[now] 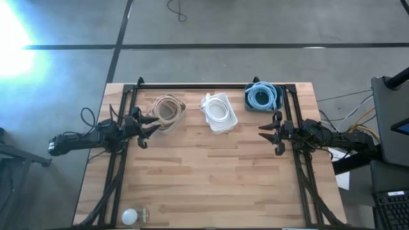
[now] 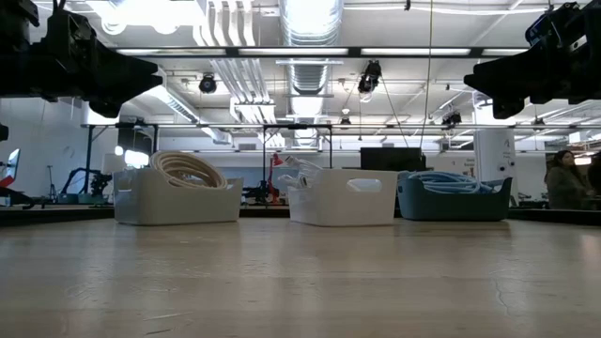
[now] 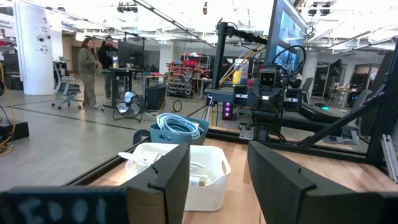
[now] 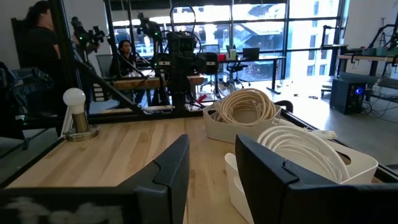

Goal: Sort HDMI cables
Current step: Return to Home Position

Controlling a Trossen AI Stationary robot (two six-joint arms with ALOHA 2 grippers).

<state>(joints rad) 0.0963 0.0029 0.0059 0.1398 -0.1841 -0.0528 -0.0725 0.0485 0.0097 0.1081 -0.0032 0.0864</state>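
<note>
My left gripper and right gripper hang spread, empty; the far HDMI cables look light, springy: I'd pinch a rim.

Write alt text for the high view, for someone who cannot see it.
Sorted coils fill three bins along the table's far edge: tan cables, white cables, blue cables. The left gripper and right gripper wait at opposite sides, jaws open and empty. A lamp with a round white bulb sits at the near left corner.
</note>
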